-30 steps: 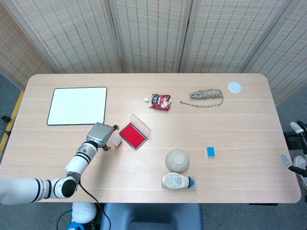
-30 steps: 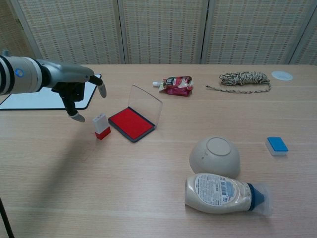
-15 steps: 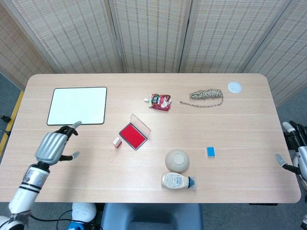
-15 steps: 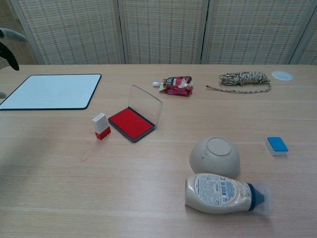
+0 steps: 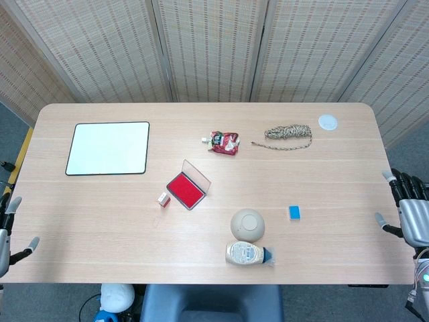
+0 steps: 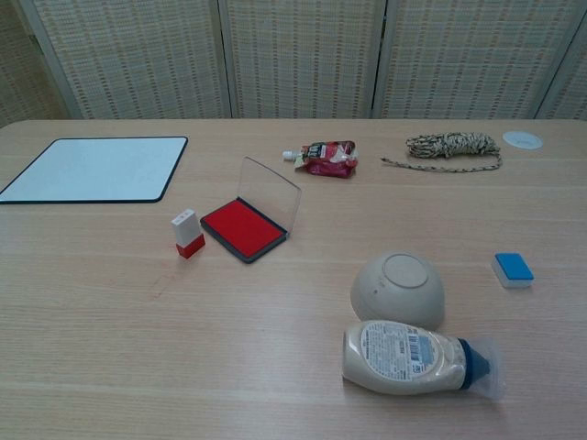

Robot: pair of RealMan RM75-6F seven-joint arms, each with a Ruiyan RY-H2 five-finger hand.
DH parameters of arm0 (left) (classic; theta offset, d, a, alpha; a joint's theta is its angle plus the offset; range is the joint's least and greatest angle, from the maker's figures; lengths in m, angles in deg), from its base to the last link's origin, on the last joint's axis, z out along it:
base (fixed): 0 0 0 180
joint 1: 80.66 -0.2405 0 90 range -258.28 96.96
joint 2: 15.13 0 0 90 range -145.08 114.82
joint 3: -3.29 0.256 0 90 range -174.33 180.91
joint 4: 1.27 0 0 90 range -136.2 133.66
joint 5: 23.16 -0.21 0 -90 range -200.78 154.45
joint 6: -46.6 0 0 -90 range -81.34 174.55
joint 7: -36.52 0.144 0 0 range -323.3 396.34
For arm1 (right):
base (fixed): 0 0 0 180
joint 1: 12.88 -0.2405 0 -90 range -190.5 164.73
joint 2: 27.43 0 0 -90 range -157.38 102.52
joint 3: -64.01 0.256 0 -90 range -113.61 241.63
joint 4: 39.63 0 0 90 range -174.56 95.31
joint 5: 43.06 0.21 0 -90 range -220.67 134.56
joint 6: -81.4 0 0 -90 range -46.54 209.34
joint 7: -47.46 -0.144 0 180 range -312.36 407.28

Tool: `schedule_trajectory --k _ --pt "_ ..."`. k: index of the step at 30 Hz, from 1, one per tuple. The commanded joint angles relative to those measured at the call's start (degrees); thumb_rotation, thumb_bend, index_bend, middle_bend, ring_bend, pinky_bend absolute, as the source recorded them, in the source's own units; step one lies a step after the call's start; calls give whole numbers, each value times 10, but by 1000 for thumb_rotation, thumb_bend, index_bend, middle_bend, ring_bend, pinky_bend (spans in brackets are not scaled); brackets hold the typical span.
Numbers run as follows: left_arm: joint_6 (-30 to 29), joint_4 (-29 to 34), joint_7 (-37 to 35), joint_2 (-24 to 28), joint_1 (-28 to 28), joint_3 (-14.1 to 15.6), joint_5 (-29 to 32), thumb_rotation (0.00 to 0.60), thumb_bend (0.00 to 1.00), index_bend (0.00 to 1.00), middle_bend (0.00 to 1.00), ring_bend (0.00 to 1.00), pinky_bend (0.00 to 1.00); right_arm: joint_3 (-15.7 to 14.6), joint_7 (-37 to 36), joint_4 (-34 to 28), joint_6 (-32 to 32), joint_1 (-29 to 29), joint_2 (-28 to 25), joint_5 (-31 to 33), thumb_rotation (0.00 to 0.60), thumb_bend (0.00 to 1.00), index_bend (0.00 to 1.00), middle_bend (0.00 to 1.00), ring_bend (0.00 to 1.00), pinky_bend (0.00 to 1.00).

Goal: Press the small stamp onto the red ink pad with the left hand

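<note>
The small stamp (image 5: 163,199) (image 6: 187,233), white on top with a red base, stands upright on the table just left of the red ink pad (image 5: 185,190) (image 6: 240,227), whose clear lid is raised. My left hand (image 5: 8,231) is at the far left edge of the head view, off the table's left side, fingers spread and holding nothing. At the far right edge, my right hand (image 5: 410,213) hangs beside the table, fingers apart and empty. Neither hand shows in the chest view.
A white board (image 5: 108,148) lies at the back left. A red pouch (image 5: 223,142), a rope coil (image 5: 288,133) and a white disc (image 5: 327,121) sit along the back. An upturned bowl (image 5: 247,225), a lying bottle (image 5: 249,253) and a blue eraser (image 5: 294,212) are front right.
My left hand pulled away from beside the stamp, swinging left and off the table's edge. The stamp stayed standing beside the pad. My right hand came down a little into view.
</note>
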State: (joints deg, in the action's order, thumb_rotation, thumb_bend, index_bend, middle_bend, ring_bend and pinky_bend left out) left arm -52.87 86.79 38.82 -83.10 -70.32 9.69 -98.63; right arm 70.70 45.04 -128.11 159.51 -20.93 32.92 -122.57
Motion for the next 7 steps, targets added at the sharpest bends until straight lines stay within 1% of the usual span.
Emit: schedule_trajectory --k 1,7 --pt "4 2 0 1 -8 -7 -11 600 246 0 0 2 257 -1 -2 -2 0 1 -2 1 600 300 0 0 0 0" --pt "15 9 14 4 -19 -16 -29 600 246 0 0 2 256 -5 -2 -2 3 3 -3 -6 600 300 0 0 0 0"
